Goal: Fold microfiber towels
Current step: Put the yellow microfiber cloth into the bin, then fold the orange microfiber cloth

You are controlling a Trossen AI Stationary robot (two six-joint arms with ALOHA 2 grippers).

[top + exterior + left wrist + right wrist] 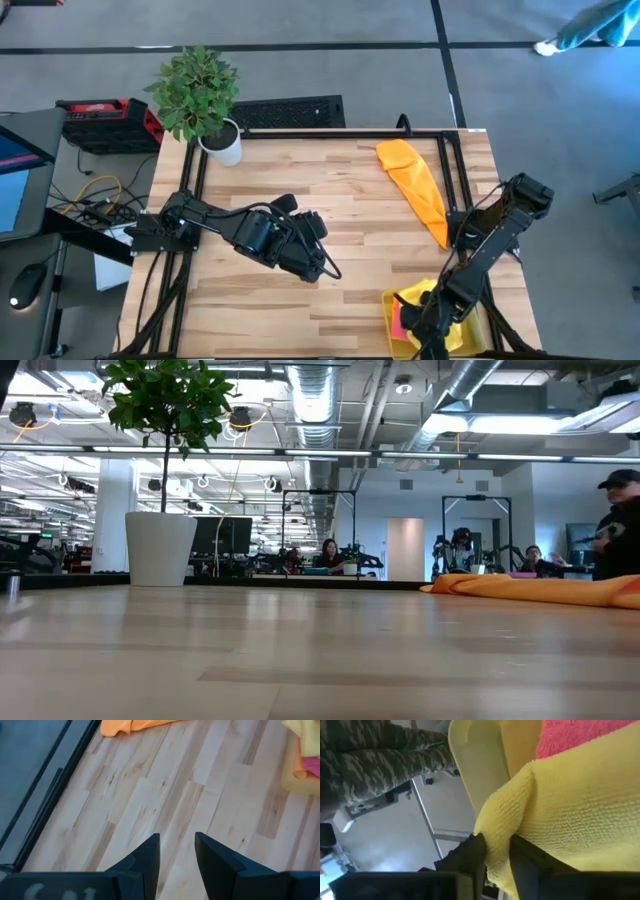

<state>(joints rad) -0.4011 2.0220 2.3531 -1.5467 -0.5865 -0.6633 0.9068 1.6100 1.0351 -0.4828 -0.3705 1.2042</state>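
Observation:
An orange towel (415, 185) lies bunched lengthwise on the table at the far right; it also shows in the low view (540, 588) and the left wrist view (130, 725). A yellow towel (440, 300) lies on a pink towel (575, 735) in the translucent yellow tray (392, 318) at the near right. A strip of a second orange cloth (298, 762) shows in the tray. My right gripper (422, 325) is over the tray, shut on the yellow towel (580, 805). My left gripper (177, 850) is open and empty over bare wood at the table's middle (322, 250). My right gripper pinches a bulging fold at the yellow towel's edge (495, 827) between its two fingers. The fold sticks up between the fingers (470, 852). The rest of the towel lies in the tray over the pink towel. How many layers it holds I cannot tell.
A potted plant (205, 95) stands at the table's far left corner. A black frame rail (455, 170) runs along the right side beside the orange towel. A person's camouflage trousers (380, 755) show beyond the table's near right edge. Bare wood (340, 190) lies between the arms.

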